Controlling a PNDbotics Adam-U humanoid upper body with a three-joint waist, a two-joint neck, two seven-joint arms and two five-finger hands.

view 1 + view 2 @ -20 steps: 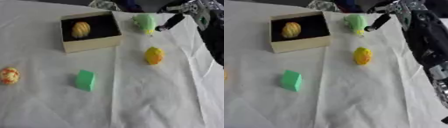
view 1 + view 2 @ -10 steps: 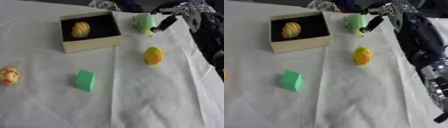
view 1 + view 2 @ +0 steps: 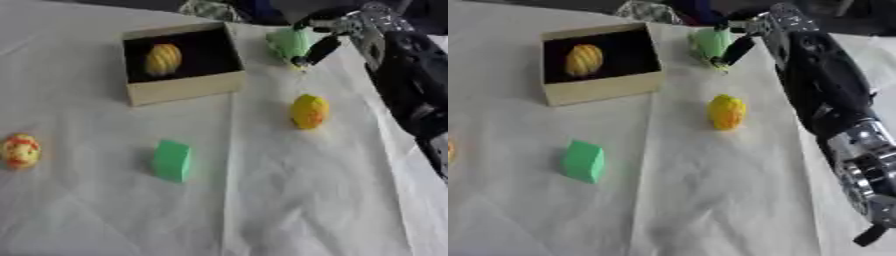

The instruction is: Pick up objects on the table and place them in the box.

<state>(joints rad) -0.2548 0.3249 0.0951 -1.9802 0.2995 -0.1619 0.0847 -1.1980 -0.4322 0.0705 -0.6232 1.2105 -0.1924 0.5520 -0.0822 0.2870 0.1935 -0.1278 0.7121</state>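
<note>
An open cardboard box (image 3: 185, 88) stands at the far middle of the white cloth, with a yellow striped round object (image 3: 164, 59) inside. Just right of it lies a pale green object (image 3: 286, 43). My right hand (image 3: 343, 27) reaches in from the upper right and curls round it: one dark finger arches over its top, and another finger (image 3: 318, 50) reaches in front of its near end. It still sits on the cloth. Loose on the cloth are a yellow object (image 3: 309, 111), a green block (image 3: 171, 160) and a red-and-yellow ball (image 3: 19, 150).
My right forearm (image 3: 833, 110) runs down the right side of the view, above the cloth. Dark and patterned items (image 3: 210, 9) lie along the far edge behind the box. The cloth (image 3: 262, 210) is creased.
My right hand has moved left and closed in on the pale green object, with a finger now in front of its near end. The objects on the cloth have stayed put.
</note>
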